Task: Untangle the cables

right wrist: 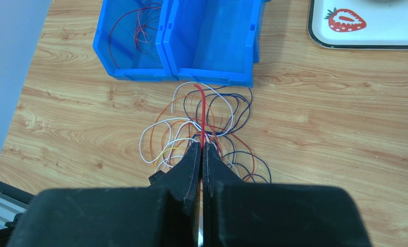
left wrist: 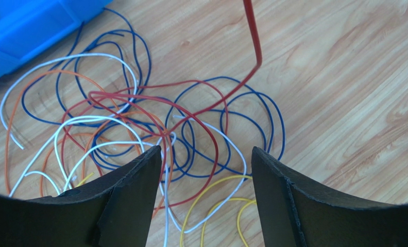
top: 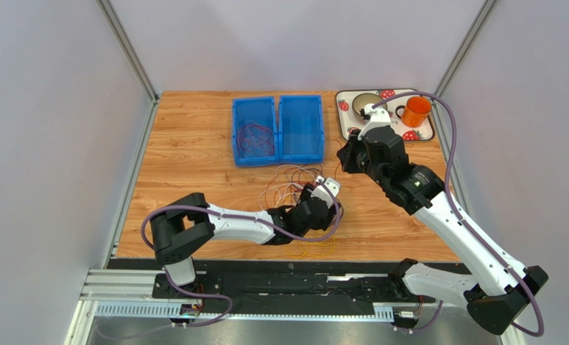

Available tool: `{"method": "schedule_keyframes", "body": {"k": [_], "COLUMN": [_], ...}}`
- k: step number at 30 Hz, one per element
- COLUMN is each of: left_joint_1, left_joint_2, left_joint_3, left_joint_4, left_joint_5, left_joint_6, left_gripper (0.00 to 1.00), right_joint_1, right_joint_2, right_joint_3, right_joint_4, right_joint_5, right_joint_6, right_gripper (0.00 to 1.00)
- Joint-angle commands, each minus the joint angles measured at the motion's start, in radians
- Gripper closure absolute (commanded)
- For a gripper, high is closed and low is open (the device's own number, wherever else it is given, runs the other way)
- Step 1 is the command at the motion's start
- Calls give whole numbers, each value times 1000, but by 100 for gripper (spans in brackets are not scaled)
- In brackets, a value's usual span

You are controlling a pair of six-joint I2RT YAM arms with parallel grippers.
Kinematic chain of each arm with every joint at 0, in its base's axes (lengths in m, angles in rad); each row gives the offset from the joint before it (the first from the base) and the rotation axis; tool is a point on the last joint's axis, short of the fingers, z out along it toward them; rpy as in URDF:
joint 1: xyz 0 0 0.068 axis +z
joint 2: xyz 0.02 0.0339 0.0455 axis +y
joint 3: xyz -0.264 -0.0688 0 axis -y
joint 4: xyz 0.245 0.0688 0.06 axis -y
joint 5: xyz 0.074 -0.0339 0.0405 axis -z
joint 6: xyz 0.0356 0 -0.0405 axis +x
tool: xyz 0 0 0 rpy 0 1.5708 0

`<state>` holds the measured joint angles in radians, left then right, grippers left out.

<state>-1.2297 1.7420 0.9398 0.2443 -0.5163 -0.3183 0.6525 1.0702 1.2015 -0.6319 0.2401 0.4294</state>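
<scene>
The cables point(top: 294, 185) lie in a loose tangle on the wooden table point(top: 194, 165), just in front of the blue bins: red, white, orange, dark blue and yellow loops point(left wrist: 139, 118). My left gripper point(left wrist: 206, 149) hovers low over the near side of the tangle, open, with nothing between its fingers; white, red and yellow strands point(left wrist: 216, 190) lie on the table below the gap. My right gripper point(right wrist: 201, 144) is shut on a red cable point(right wrist: 203, 108), held above the tangle. That red cable point(left wrist: 255, 46) rises steeply out of the pile in the left wrist view.
Two blue bins stand side by side at the back; the left bin point(top: 254, 131) holds thin red cables, the right bin point(top: 302, 128) shows nothing inside. A strawberry-print tray point(top: 425, 134) at the back right carries an orange cup point(top: 415, 111) and a bowl point(top: 368, 103).
</scene>
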Motion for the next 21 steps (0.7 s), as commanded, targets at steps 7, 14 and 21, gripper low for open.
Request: {"method": "schedule_keyframes", "body": {"k": [7, 14, 21], "left_joint_1": [-4, -4, -4], "left_joint_2": [51, 25, -151], "left_joint_3": [43, 47, 36], "left_joint_4": [127, 98, -66], "left_joint_5": [-42, -79, -30], "left_joint_6": [78, 59, 7], "left_gripper": [49, 100, 100], "right_joint_1": [-4, -5, -4], "right_joint_2": [-13, -16, -9], "right_joint_3": [1, -6, 1], "right_joint_4": [24, 20, 20], "right_joint_5": [-16, -9, 11], "right_joint_6": [12, 8, 2], "right_gripper": [100, 100, 100]}}
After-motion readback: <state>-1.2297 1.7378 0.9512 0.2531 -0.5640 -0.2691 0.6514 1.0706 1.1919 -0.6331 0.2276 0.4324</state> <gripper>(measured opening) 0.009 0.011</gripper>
